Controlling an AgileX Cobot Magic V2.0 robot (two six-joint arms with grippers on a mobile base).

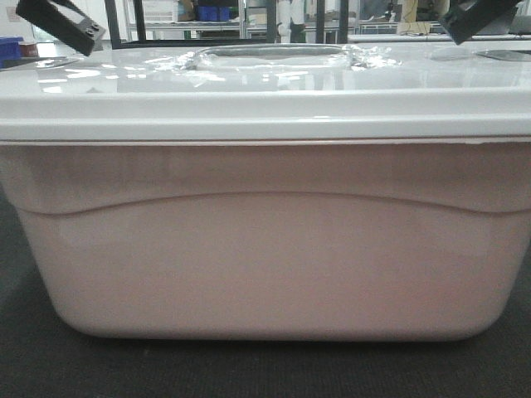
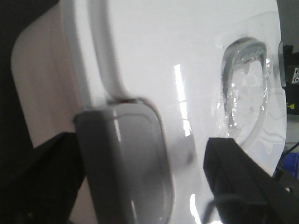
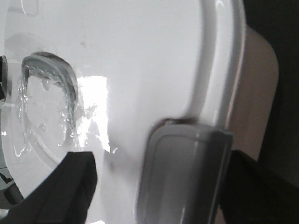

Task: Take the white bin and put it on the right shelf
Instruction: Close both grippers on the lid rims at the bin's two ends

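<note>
The white bin (image 1: 265,257) fills the front view, pinkish and translucent, with a curved ridge and a glossy white lid (image 1: 249,91). It stands on dark carpet. My left gripper (image 1: 62,25) hangs over the lid's left end and my right gripper (image 1: 481,16) over its right end. In the left wrist view the left gripper (image 2: 142,154) is open, its black fingers (image 2: 238,177) straddling a grey latch (image 2: 126,163) at the lid's edge. In the right wrist view the right gripper (image 3: 161,163) is open round the other grey latch (image 3: 187,177). I cannot pick out the right shelf for certain.
Metal racks (image 1: 207,26) with blue bins (image 1: 214,12) stand far behind the bin. Another blue bin (image 1: 8,50) shows at the far left. A crinkled clear-plastic recess (image 1: 274,56) lies in the lid's middle. Dark carpet (image 1: 249,369) lies in front.
</note>
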